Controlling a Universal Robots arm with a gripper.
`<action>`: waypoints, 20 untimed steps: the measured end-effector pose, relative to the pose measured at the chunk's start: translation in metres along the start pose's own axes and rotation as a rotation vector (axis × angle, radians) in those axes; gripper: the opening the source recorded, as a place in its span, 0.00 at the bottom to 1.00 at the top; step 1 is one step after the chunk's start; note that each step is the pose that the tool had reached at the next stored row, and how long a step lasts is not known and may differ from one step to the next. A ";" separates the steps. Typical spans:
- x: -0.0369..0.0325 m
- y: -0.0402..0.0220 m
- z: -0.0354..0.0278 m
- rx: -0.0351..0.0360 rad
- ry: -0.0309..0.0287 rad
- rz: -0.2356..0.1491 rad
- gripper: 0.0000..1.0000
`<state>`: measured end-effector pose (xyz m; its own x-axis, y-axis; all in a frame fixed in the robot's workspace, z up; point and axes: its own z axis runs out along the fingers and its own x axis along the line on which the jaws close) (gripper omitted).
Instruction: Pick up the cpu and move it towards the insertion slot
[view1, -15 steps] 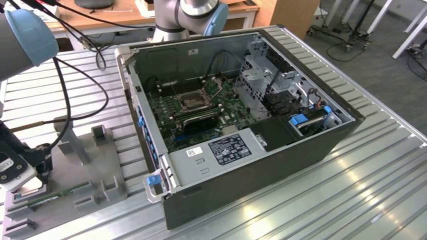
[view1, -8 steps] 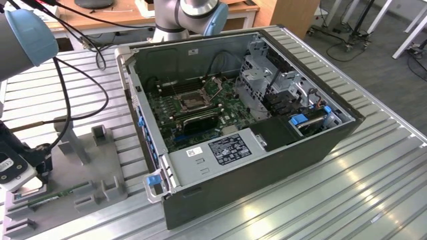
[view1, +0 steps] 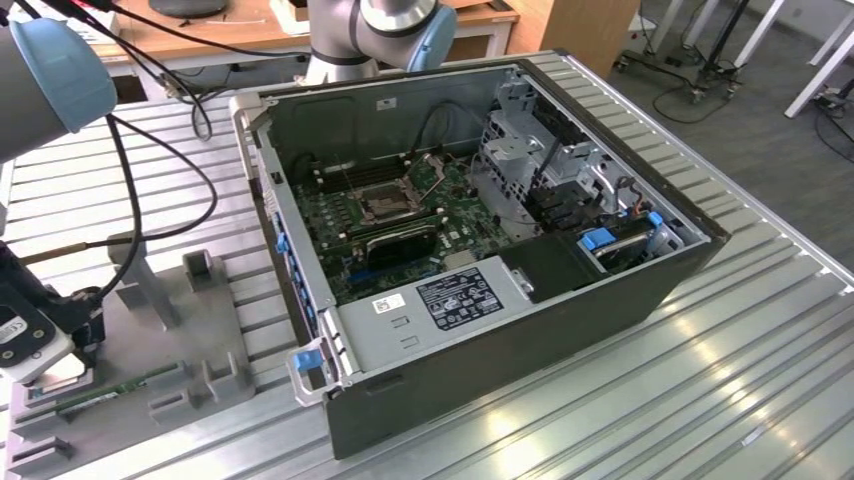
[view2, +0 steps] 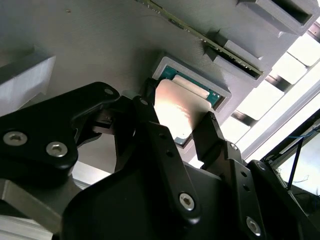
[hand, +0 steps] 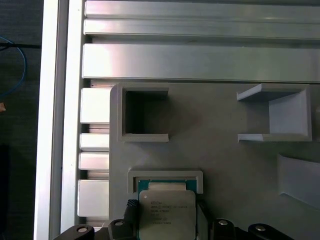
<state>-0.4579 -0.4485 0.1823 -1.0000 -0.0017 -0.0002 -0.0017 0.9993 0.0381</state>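
Holding the gripper (view2: 177, 120) narrowed to about the chip's width, with the black fingers (view2: 144, 107) set against two opposite edges of the cpu (view2: 175, 105) and, by the look of it, pinching it. Keeping the cpu (hand: 165, 212) low, seated in or barely above its shallow recess (hand: 165, 175), with the chip's own teal rim showing along the recess wall on the side away from the wrist. Treating the chip as near enough square, with no long axis to favour; gripping straight across it, flat metal face turned up toward both wrist views.

Working at the grey tray (view1: 200, 335), at the exterior view's lower left, with the memory stick (view2: 200, 35) lying just in front of the recess and taller tray blocks near it.

Facing the insertion slot (view1: 378, 207) well apart from the hand, toward the exterior view's right and farther back, lying flat on the green board (view1: 327, 215) inside the open computer case (view1: 641, 290). Having the case's side wall (view1: 283, 250), the one with blue clips, standing between tray and socket, judged to be the main edge to mind. Finding open room above the board around the socket, though with a black cable (view1: 138, 215) hanging beside the arm and the power supply box (view1: 447, 300) just beside the board.
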 end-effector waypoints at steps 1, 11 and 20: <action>0.0000 0.0000 -0.0001 -0.0002 -0.0002 0.000 0.55; 0.0000 0.0004 -0.0096 -0.0001 0.0000 0.000 0.55; 0.0000 0.0008 -0.0217 -0.0001 0.0000 0.000 0.55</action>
<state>-0.4579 -0.4485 0.2040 -1.0000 -0.0017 -0.0002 -0.0017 0.9993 0.0381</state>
